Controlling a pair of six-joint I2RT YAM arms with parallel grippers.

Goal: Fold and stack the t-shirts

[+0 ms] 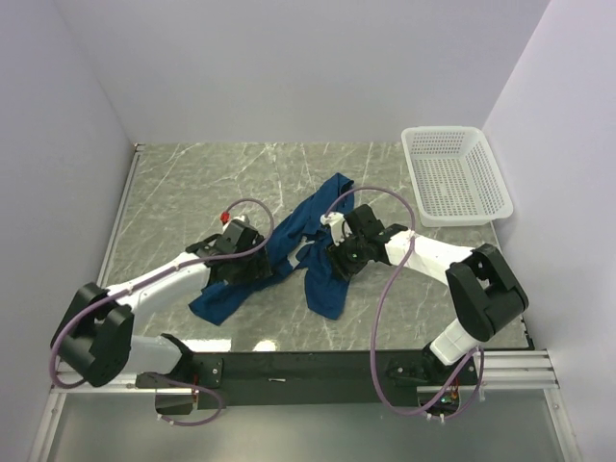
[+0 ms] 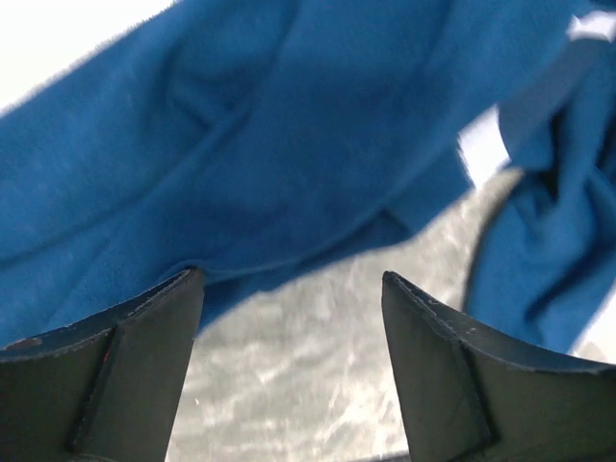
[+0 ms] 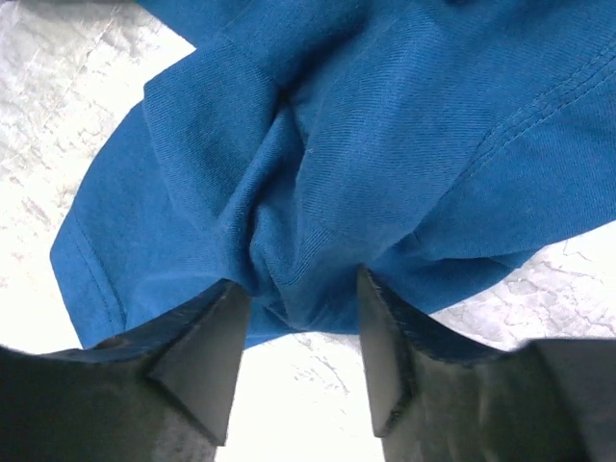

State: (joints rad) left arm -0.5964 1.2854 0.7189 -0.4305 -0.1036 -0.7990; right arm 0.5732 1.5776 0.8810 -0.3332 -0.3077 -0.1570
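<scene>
The dark blue t-shirt [image 1: 296, 229] lies crumpled across the middle of the marble table, one end near the front left and another lobe at the front centre. A small white patch shows near its middle; the print is otherwise hidden. My left gripper [image 1: 248, 269] sits low at the shirt's left part. In the left wrist view it [image 2: 289, 279] is open, with bare table between its fingers and the t-shirt [image 2: 289, 125] just beyond the tips. My right gripper [image 1: 339, 258] is over the shirt's right part. There it [image 3: 298, 284] is open, its tips straddling a bunched fold of the t-shirt [image 3: 385, 115].
A white plastic mesh basket [image 1: 412, 168] stands at the back right corner against the wall. White walls close the table on the left, back and right. Purple cables loop from both arms above the cloth.
</scene>
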